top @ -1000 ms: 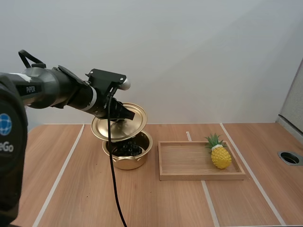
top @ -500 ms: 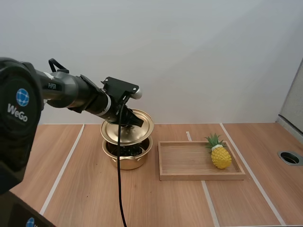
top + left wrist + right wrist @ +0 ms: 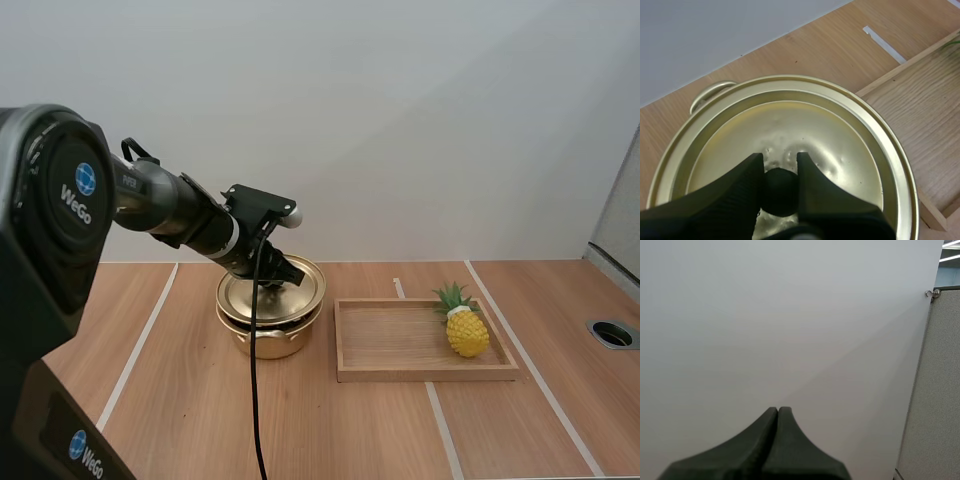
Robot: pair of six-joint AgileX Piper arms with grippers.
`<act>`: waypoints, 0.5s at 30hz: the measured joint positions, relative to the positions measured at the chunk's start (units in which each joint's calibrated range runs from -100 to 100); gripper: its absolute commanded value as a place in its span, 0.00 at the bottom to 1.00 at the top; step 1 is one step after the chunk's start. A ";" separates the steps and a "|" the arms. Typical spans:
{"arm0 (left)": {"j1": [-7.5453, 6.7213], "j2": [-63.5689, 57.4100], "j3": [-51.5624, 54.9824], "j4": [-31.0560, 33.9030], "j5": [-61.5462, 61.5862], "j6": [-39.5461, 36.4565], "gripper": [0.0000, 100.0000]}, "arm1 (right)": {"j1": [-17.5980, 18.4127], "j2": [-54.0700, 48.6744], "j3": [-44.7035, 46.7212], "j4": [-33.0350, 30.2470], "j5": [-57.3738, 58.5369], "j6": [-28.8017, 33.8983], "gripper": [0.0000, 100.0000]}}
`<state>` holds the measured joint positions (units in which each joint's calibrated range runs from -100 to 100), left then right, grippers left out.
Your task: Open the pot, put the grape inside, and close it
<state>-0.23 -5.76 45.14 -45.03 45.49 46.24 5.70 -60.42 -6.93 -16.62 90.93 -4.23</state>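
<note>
Left gripper (image 3: 780,163) pinches the black knob (image 3: 780,186) of the gold lid (image 3: 810,122), which is held just above the pot (image 3: 266,342) just beside the wooden tray (image 3: 395,340); if the lid isn't seated square on the rim, releasing could leave it tilted or sliding off.

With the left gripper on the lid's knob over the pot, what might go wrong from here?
1. The left gripper pinches the knob; withdrawing before opening would likely drag the lid away from the pot.
2. The pot stands close beside the wooden tray; a sideways tug could knock it against the tray.
</note>
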 measured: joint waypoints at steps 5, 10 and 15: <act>0.00 0.00 1.95 2.54 -2.37 -0.21 0.00 | 0.00 0.00 0.00 0.11 0.00 0.00 0.00; 0.00 0.26 3.14 2.54 -5.52 -0.42 0.00 | 0.00 0.00 0.00 0.11 0.00 0.00 0.00; 0.00 1.33 3.14 1.73 -5.96 -0.42 0.00 | -0.32 0.00 0.00 0.11 0.00 0.00 0.00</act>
<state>-0.23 -4.44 48.28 -43.29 39.53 45.83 5.38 -60.42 -6.93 -16.51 90.93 -4.23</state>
